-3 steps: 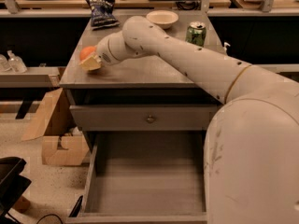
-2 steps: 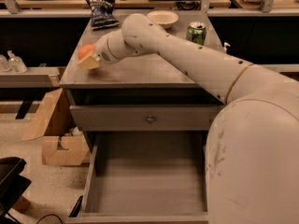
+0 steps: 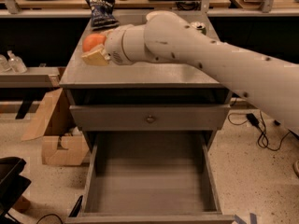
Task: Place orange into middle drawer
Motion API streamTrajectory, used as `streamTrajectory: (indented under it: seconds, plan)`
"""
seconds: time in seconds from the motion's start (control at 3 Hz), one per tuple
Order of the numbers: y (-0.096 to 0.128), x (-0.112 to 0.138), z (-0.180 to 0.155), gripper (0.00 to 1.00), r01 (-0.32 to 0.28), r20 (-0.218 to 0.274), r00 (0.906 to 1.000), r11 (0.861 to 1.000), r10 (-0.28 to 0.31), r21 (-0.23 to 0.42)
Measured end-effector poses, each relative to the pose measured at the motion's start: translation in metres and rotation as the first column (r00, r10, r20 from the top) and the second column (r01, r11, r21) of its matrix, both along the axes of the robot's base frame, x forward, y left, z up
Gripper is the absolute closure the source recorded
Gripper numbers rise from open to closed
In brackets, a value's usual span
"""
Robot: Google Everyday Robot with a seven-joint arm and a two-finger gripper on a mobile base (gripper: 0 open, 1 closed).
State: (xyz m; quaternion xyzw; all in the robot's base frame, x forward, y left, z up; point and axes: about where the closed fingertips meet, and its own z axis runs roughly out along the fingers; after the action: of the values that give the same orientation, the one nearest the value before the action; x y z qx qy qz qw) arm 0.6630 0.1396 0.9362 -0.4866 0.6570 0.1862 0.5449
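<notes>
The orange (image 3: 92, 41) is above the grey cabinet top (image 3: 154, 73). My gripper (image 3: 95, 50) is at the orange and shut on it. One tan finger (image 3: 96, 58) lies along its front and the other is hidden behind it. My white arm reaches in from the right across the cabinet top. Below, the middle drawer (image 3: 149, 183) is pulled out wide open, a grey box with low walls and nothing in it. It sits well below and in front of the gripper.
A shut drawer front with a small knob (image 3: 150, 119) is above the open drawer. A green can (image 3: 201, 27) peeks out behind the arm and a dark chip bag (image 3: 101, 10) lies at the back. A cardboard box (image 3: 56, 141) and cables (image 3: 261, 134) are on the floor.
The view of the cabinet has stayed the same. The gripper has lifted the orange from the left edge of the cabinet top, and the drawer stays open.
</notes>
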Motion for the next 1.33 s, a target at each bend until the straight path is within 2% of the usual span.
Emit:
streamTrajectory:
  seconds: [0.33, 0.67, 1.0, 1.33]
  plan:
    - [-0.006, -0.062, -0.013, 1.0, 0.006, 0.005, 1.0, 1.0, -0.007, 0.029]
    - [-0.033, -0.12, -0.084, 1.0, 0.005, -0.093, 0.9956, 1.0, -0.006, -0.015]
    - [-0.124, -0.139, -0.181, 1.0, 0.078, -0.197, 0.9756, 0.992, -0.097, -0.101]
    - [-0.158, -0.119, -0.229, 1.0, 0.052, -0.232, 0.9692, 0.989, -0.083, -0.136]
